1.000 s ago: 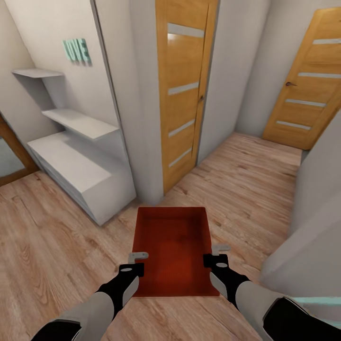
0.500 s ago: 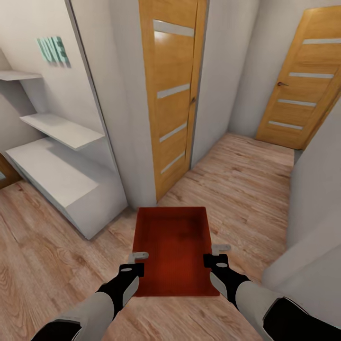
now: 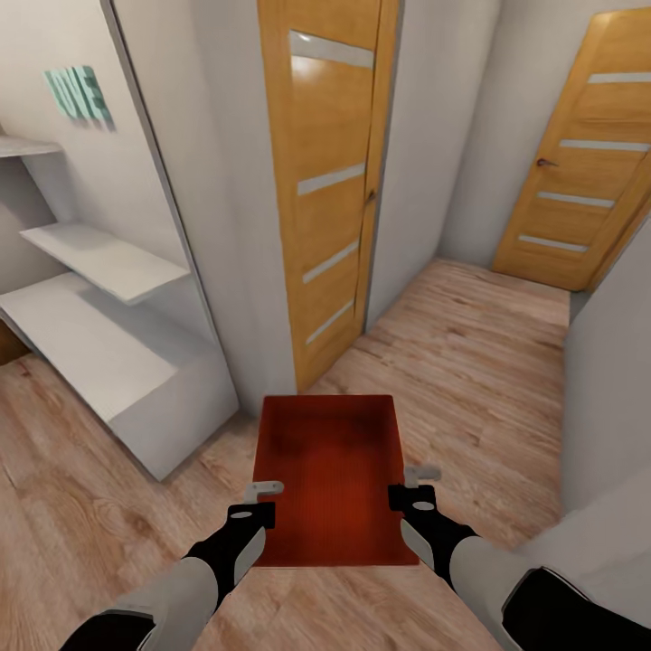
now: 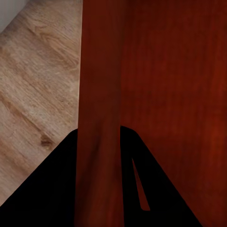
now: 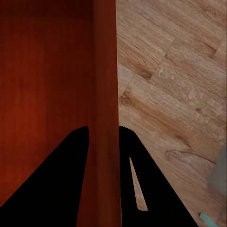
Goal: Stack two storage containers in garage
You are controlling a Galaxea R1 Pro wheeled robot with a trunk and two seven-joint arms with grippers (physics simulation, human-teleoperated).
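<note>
Your left gripper (image 3: 264,503) pinches the left wall of one orange-red storage container (image 3: 330,470); your right gripper (image 3: 409,486) pinches its right wall; in each wrist view two dark fingers (image 4: 61,184) straddle that thin wall; the box hangs level between both arms, above the wood-plank floor (image 3: 470,353); farther off stand two oak doors (image 3: 330,172), one nearer, one at far right; white shelves (image 3: 99,298) sit left.

Pale grey forearms, glossy black wrists, black left hand (image 3: 259,503) and right hand (image 3: 410,486) with small grey fingertips.
</note>
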